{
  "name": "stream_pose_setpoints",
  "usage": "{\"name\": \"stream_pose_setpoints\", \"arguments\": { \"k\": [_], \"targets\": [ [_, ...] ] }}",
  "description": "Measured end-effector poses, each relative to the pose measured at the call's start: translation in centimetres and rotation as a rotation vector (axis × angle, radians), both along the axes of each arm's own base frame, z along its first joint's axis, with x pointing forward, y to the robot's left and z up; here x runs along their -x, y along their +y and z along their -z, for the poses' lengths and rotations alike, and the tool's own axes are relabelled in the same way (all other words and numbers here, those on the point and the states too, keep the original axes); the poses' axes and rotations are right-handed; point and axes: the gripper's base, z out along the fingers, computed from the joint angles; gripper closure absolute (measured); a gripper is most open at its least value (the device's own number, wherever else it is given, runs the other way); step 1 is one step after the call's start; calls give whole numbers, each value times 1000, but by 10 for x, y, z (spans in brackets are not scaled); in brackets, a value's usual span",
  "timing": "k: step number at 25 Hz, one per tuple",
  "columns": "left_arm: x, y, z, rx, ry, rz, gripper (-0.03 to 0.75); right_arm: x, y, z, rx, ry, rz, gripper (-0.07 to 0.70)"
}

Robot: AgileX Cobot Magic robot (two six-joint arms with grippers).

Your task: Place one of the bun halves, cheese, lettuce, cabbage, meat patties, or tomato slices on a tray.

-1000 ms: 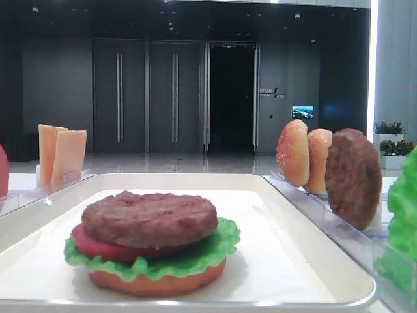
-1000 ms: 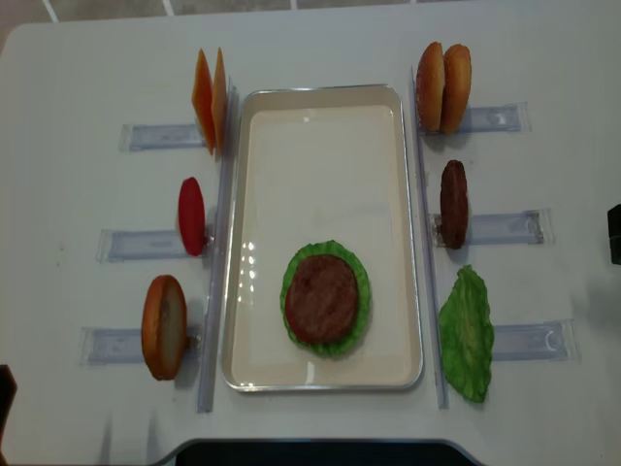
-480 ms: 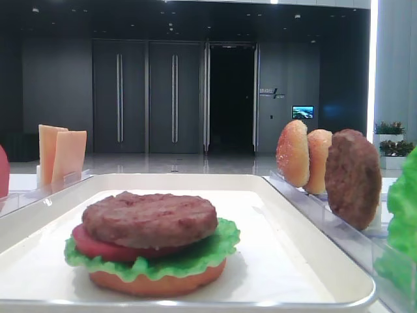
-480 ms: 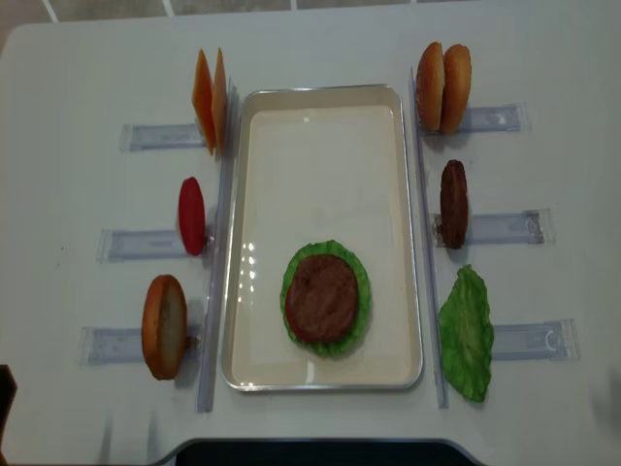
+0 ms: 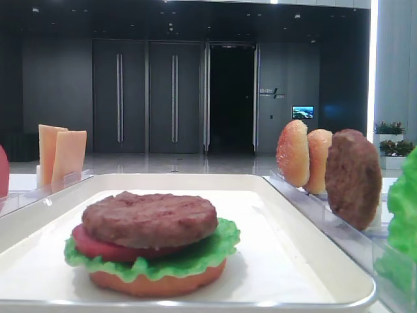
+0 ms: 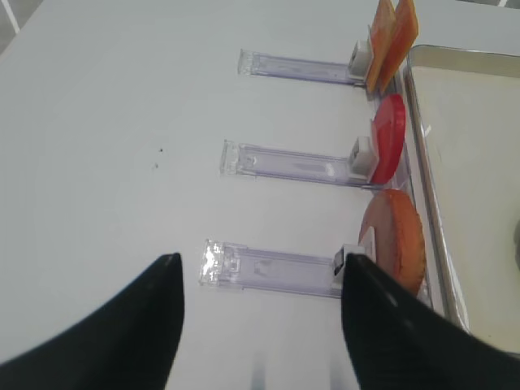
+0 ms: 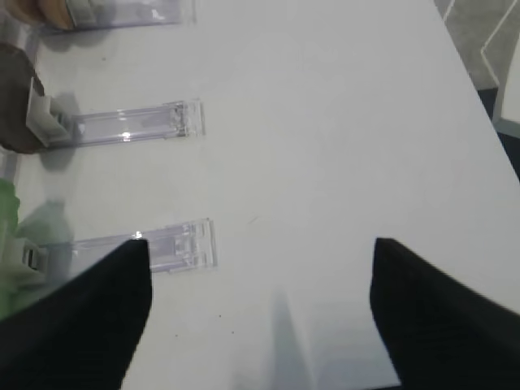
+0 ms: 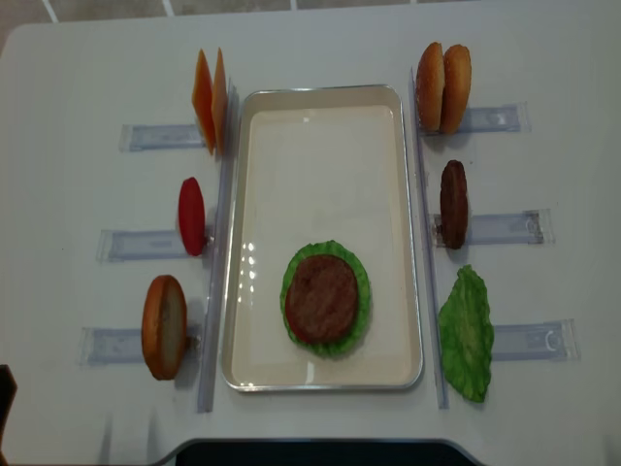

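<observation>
A stacked bun half (image 5: 156,282), lettuce (image 5: 150,255), what looks like tomato (image 5: 98,244) and a meat patty (image 8: 321,298) are being held in the tray (image 8: 320,126). Both grippers' jaws are being kept wide, gripping nothing.

Clear plastic racks (image 8: 505,229) on white table (image 8: 87,68); dark doors (image 5: 146,98), perhaps a lobby

The right claw (image 7: 260,317) is seen from its wrist camera as two black fingers (image 7: 81,325) entering from the lower corners of the view. The fingers stand wide apart, with nothing between them, and the claw hangs clear above the white tabletop (image 7: 325,122).

The left claw (image 6: 260,333) appears the same way in its wrist view: two black fingers (image 6: 114,341) spread apart, nothing held, raised off the tabletop.

In the top-down view only a dark edge of the left arm (image 8: 5,413) shows, at the lower left border.
</observation>
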Motion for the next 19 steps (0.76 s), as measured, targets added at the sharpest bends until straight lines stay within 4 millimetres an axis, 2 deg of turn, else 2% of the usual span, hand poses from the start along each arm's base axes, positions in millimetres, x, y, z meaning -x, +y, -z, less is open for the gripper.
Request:
{"name": "stream_pose_setpoints", "arguments": {
  "k": [6,19],
  "targets": [
    [0,0,0,0,0,0,244,20,2,5,17,-146,2,76],
    [0,0,0,0,0,0,244,22,1,5,27,-158,10,77]
  ]
}}
